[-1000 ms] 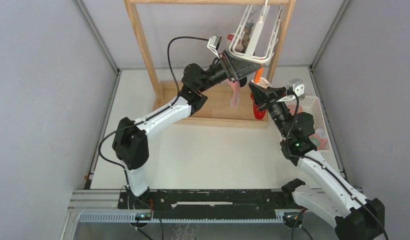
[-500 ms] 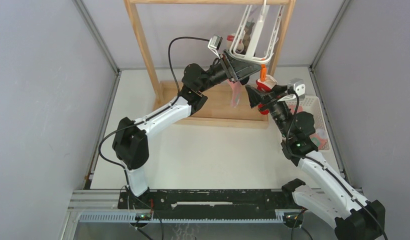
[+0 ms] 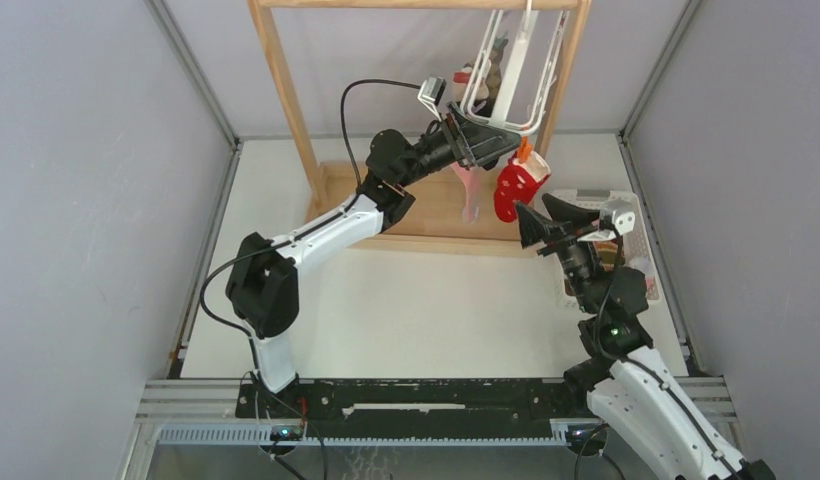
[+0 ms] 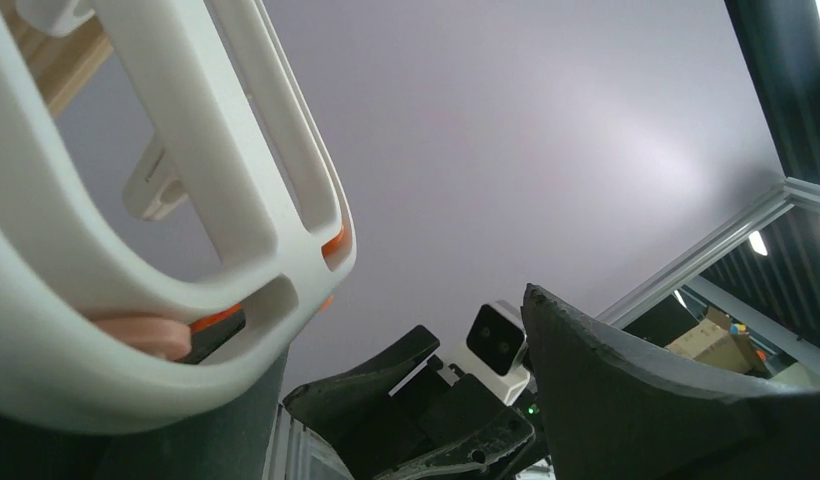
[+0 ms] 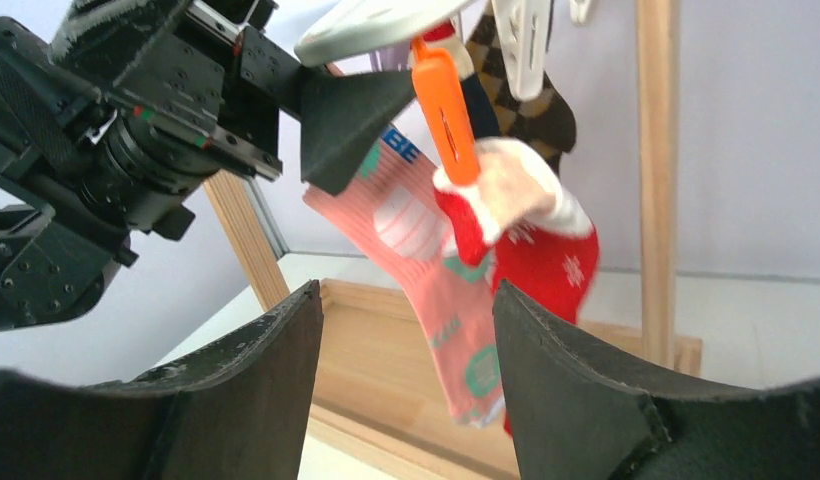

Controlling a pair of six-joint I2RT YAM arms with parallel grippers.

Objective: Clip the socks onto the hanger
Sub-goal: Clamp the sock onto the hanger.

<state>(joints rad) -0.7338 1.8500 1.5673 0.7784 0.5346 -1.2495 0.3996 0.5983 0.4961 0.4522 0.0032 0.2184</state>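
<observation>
Socks (image 3: 513, 190) hang from the hanger (image 3: 498, 122), which itself hangs off the rack (image 3: 284, 90) at the back of the table (image 3: 406, 300). From the top camera I see the red sock (image 3: 518, 180) pinned by an orange clip (image 3: 524, 152) at the hanger's near right corner. The pink sock (image 3: 470, 192) is just left of it, and a brown sock (image 3: 497, 58) sits higher up inside the frame. My left gripper (image 3: 494, 142) is at the hanger's lower rim, touching it or nearly so; from here I cannot tell how wide it stands. My right gripper (image 3: 548, 214) is near the red sock but apart from it, jaws spread, with the basket (image 3: 644, 255) just behind it. On the left wrist camera the hanger's rounded corner fills the left side and lies across one finger (image 4: 216, 440). The other finger (image 4: 636, 400) stands well off to the right; the jaws are wide and nothing is pinched between them. On the right wrist camera both fingers (image 5: 236, 380) are far apart with nothing in them. Beyond them the clip grips the red sock's pale cuff. The pink sock hangs beside it on the left, touching it, and one finger of the left gripper sits just under the hanger's edge.
</observation>
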